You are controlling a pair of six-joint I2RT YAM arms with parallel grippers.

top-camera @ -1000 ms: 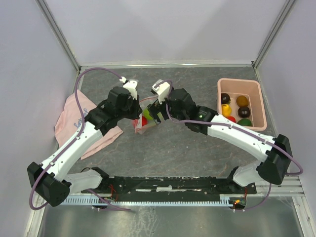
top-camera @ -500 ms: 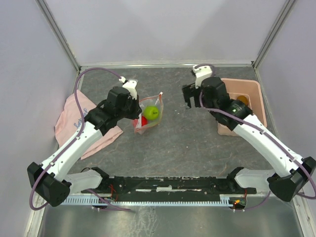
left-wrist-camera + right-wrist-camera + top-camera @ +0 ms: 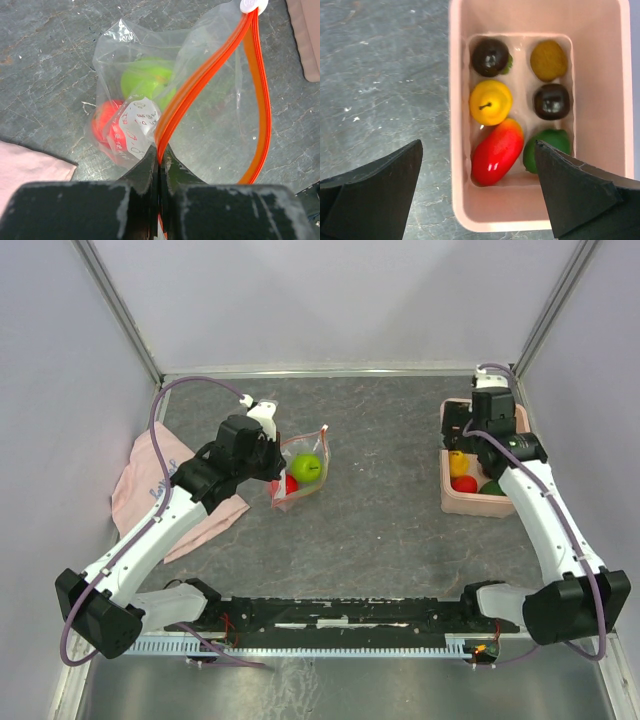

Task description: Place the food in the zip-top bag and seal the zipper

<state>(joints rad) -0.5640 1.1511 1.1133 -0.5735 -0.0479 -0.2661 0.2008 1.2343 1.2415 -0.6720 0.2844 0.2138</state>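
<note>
Bagging cycle, return phase. Within the preceding second the right gripper (image 3: 477, 145) had left the mouth of the zip-top bag (image 3: 300, 476) and swung across the table (image 3: 380, 530) to the pink bin (image 3: 455, 150). It hung above the bin with its jaws spread wide and nothing between them. A green fruit (image 3: 145, 80) that had been at the bag mouth now lay inside the bag beside a red piece (image 3: 102, 127). The left gripper (image 3: 159, 160) had stayed where it was, jaws pinched tight on the zipper (image 3: 263, 100) at the near corner, holding the mouth open as a loop. The bag sat left of centre, near the pink cloth (image 3: 145, 480). Six pieces of the food (image 3: 492, 102) remained in the bin, so the task was judged about a quarter done: another pick seemed next, and sealing was still far off.
</note>
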